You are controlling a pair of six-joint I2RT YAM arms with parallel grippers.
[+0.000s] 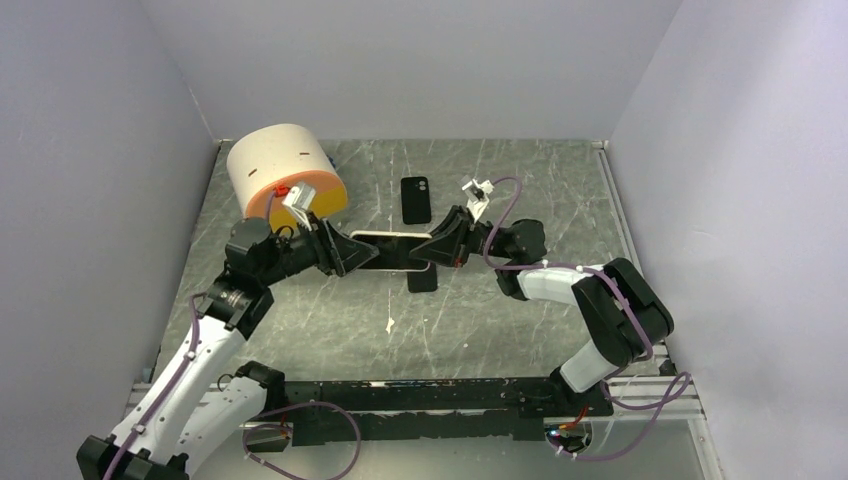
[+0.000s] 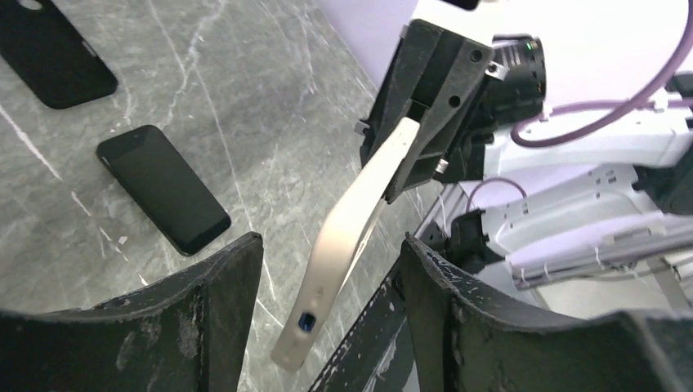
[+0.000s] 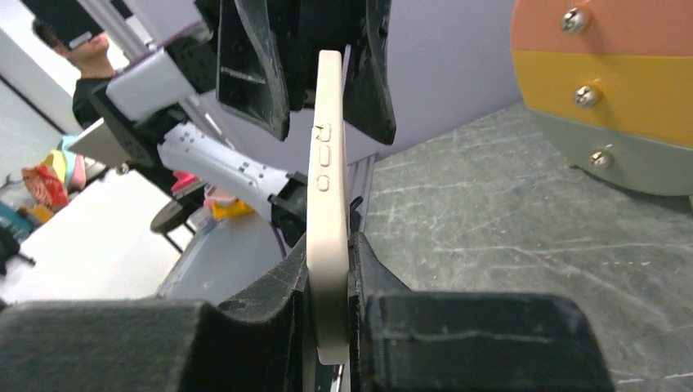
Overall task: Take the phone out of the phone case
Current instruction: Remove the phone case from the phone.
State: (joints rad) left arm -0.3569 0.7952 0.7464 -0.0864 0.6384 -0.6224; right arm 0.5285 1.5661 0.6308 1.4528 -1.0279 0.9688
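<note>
The cream, rounded silicone phone case [image 1: 392, 252], apparently with a dark-screened phone inside it, is held in the air above the middle of the grey marbled tabletop [image 1: 500, 320]. The right end effector [image 1: 428, 250] is clenched on its right end. The left end effector [image 1: 362, 254] reaches in from the left and straddles the other end, released and not touching. This looks like the setup for a two-handed peel. Next, the left must clamp the rim and flex it away.

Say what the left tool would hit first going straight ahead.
Probably the cream phone case, whose near end lies between the open fingers of the left tool; behind it, the right tool clamps the far end.
</note>
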